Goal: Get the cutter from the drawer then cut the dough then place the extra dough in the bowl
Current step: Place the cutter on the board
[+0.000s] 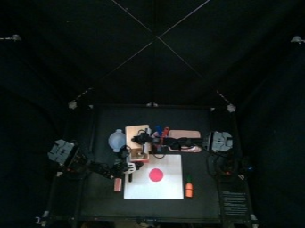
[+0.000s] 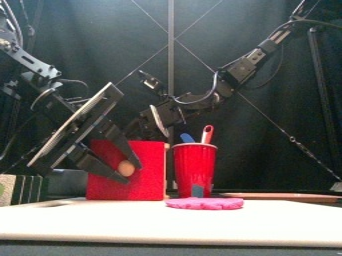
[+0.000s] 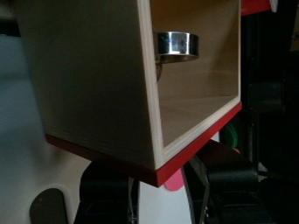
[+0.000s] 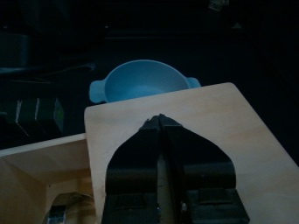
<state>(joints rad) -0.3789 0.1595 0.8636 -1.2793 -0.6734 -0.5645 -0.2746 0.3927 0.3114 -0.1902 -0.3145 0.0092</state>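
Holding a round metal cutter (image 3: 176, 44), the red-fronted wooden drawer (image 3: 105, 87) was pinched by the left gripper (image 3: 158, 175), the right gripper (image 4: 162, 118) pressed together.

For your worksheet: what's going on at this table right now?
The left tool is at the red front of the drawer, which stands open with the metal cutter inside. The right tool, shut, sits over the wooden box. The dough lies uncut on the white board; the blue-grey bowl stands beside the box.
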